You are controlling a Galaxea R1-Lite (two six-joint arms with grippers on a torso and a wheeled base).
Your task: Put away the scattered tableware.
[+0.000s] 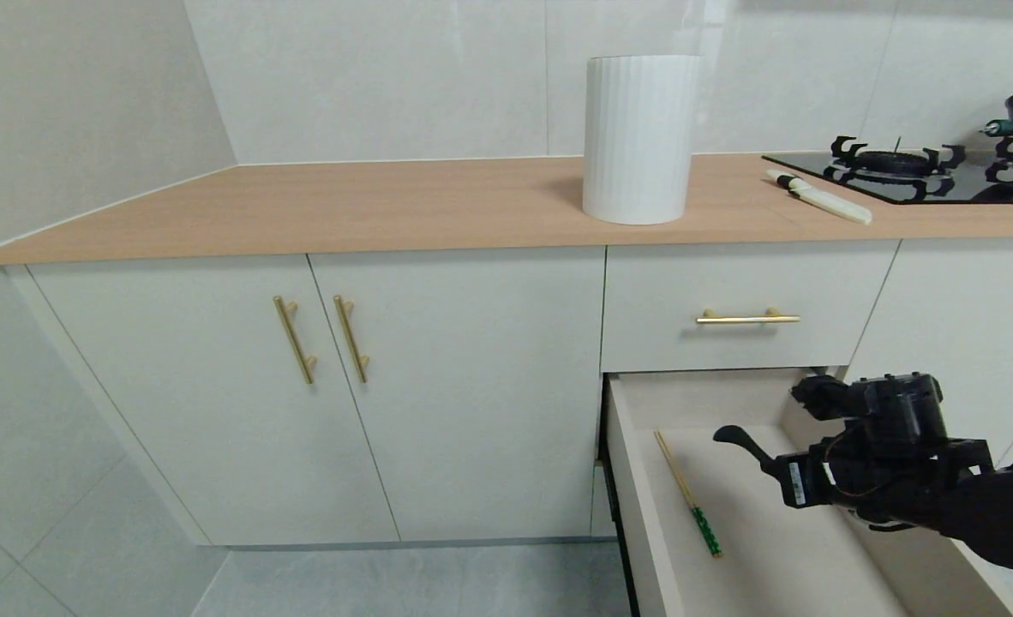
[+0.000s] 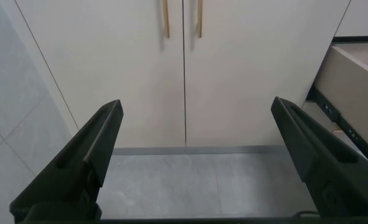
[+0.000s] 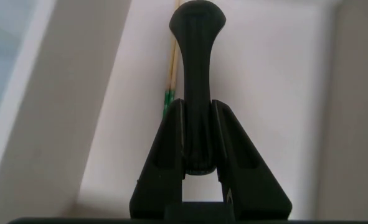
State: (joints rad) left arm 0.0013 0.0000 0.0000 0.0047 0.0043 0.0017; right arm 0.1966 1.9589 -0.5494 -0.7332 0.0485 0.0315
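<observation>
My right gripper point(image 1: 782, 473) is shut on a black utensil point(image 1: 734, 439) with a rounded end, held over the open drawer point(image 1: 635, 480). In the right wrist view the utensil point(image 3: 196, 37) sticks out from between the closed fingers point(image 3: 165, 149). A pair of chopsticks point(image 1: 686, 501) with green ends lies on the drawer floor, just left of the utensil point(image 3: 170, 81). A white-bladed knife point(image 1: 819, 197) lies on the wooden counter point(image 1: 386, 206) near the stove. My left gripper point(image 2: 196, 109) stands open and empty, low in front of the cabinet doors.
A tall white ribbed container point(image 1: 638, 137) stands on the counter above the drawers. A gas stove point(image 1: 918, 171) with a pan sits at the far right. A shut drawer with a gold handle point(image 1: 746, 319) is above the open one. Double cabinet doors point(image 1: 326, 343) are shut.
</observation>
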